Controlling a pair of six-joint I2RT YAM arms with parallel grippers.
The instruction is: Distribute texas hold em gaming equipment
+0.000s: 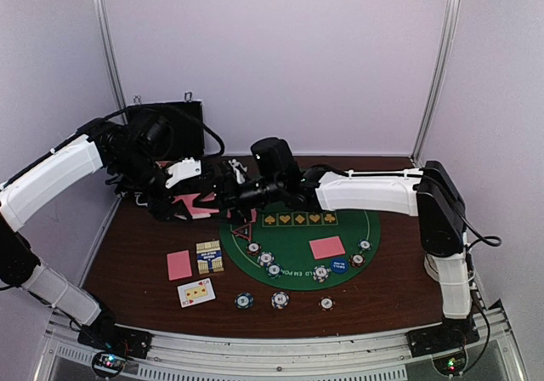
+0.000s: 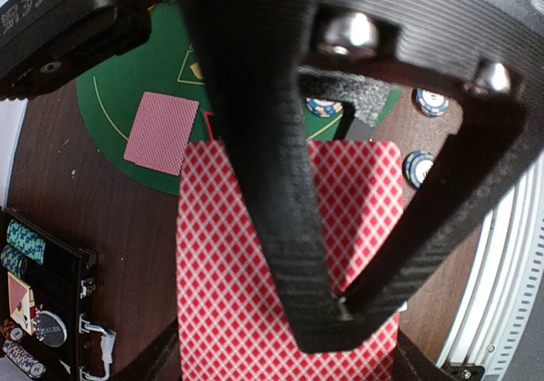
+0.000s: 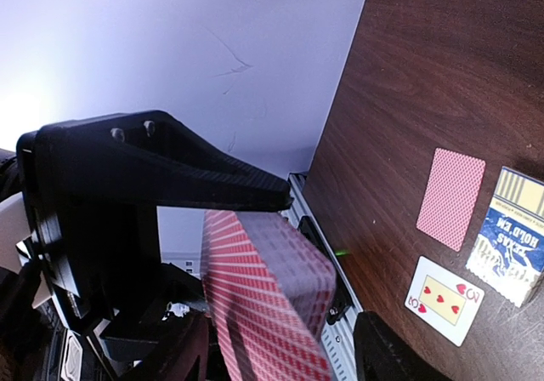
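Observation:
My left gripper (image 1: pixel 189 206) (image 2: pixel 285 360) is shut on a deck of pink-backed playing cards (image 1: pixel 197 202) (image 2: pixel 229 296), held above the table's back left. My right gripper (image 1: pixel 223 194) (image 3: pixel 276 347) reaches in from the right, and its open fingers straddle the deck (image 3: pixel 263 296) with gaps on both sides. The deck's top card looks blurred and bowed. A pink card (image 1: pixel 179 264), a face-up three of hearts (image 1: pixel 196 292) (image 3: pixel 444 300) and a blue-yellow card box (image 1: pixel 209 257) lie at the front left. Another pink card (image 1: pixel 327 247) and a blue disc (image 1: pixel 339 266) lie on the green mat (image 1: pixel 293 232).
Several striped chips ring the mat's front edge, among them three on the wood (image 1: pixel 245 300) (image 1: pixel 280 299) (image 1: pixel 326 304). A black hinged case (image 1: pixel 170 130) (image 2: pixel 51 313) stands open at the back left, with chips inside. The metal rail (image 1: pixel 280 355) runs along the near edge.

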